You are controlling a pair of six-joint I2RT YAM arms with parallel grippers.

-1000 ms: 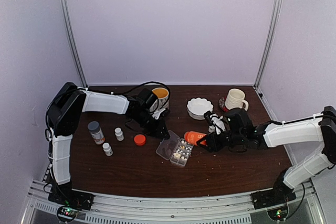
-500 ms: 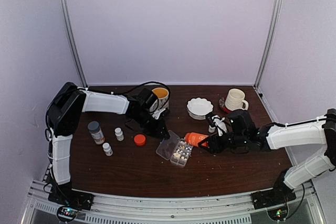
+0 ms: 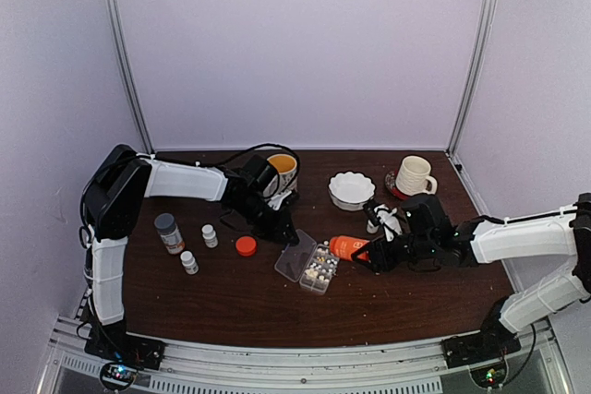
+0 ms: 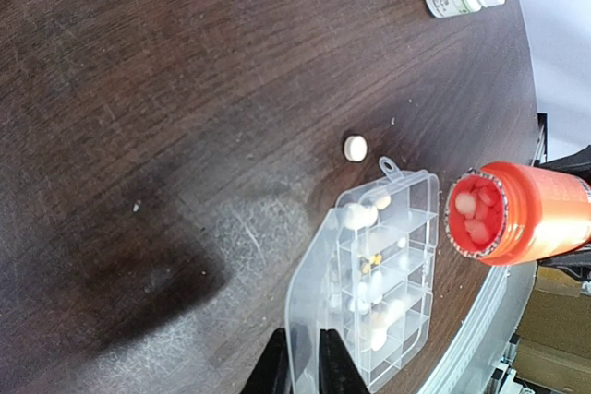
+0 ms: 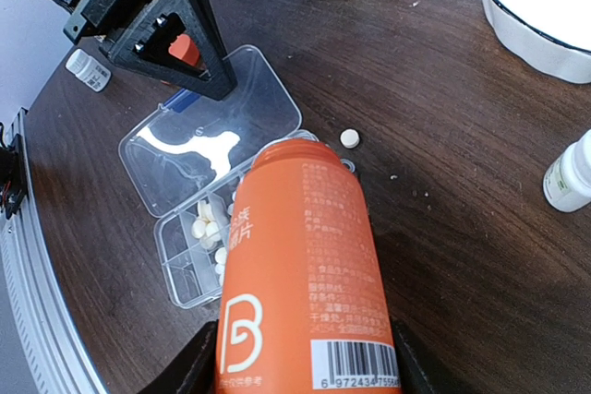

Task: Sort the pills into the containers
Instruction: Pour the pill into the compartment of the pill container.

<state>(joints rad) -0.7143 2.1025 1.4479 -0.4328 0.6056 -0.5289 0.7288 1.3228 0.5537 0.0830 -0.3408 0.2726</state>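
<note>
This is a robot test booth in a lab. Blank pale walls (image 3: pixel 295 53) close it in on three sides, with metal posts (image 3: pixel 123 62) running up the upper left and upper right of the frame. Two arms (image 3: pixel 185 179) are bolted to a metal rail (image 3: pixel 305 364) along the bottom edge. The dark table (image 3: pixel 231 306) at centre carries staged props: mugs (image 3: pixel 414 174), a bowl (image 3: pixel 352 189), small bottles (image 3: pixel 210 235), an orange bottle (image 3: pixel 346 245) and a pill box (image 3: pixel 314 269).

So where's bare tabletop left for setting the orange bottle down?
The near strip of table, in front of the organizer box, is bare. Crowded: the middle around box, orange cap and orange bottle; bottles at left; bowl and mug back right.
</note>
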